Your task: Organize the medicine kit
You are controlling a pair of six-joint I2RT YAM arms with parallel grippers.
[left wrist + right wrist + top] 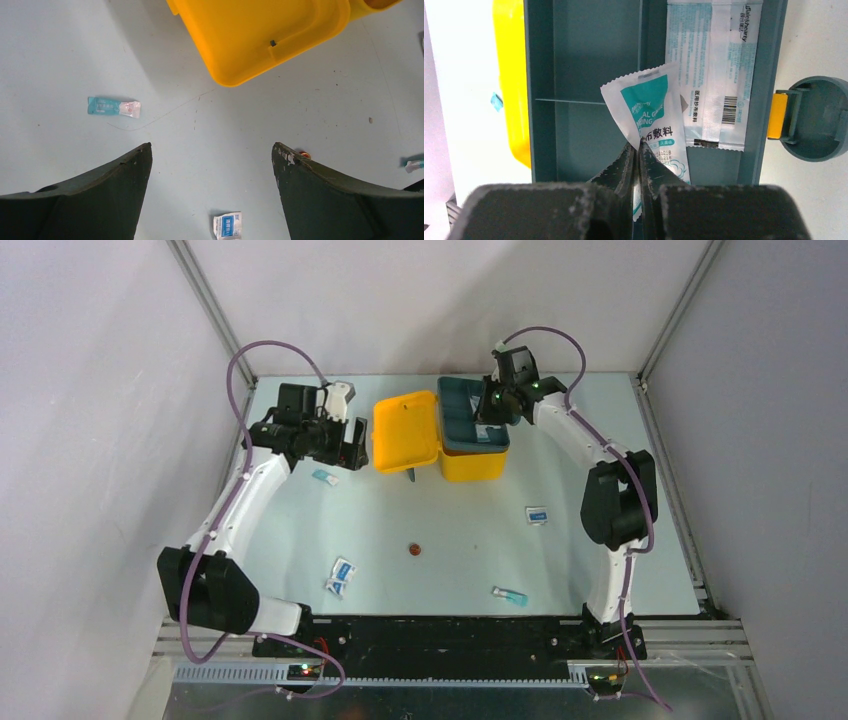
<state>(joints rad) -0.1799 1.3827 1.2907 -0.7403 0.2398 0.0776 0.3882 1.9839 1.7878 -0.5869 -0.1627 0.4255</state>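
The yellow medicine kit stands open at the table's back, its lid folded out to the left. A dark teal tray sits in its top. My right gripper is over the tray, shut on a white-and-teal sachet above the tray's compartments. A long white-and-teal packet lies in the tray's right compartment. My left gripper is open and empty, left of the lid, above the table. Its fingers frame a small white-and-blue sachet on the table.
Loose sachets lie on the table: one by the left gripper, two at front left, one at front middle, one at right. A small red-brown disc lies mid-table. Walls enclose three sides.
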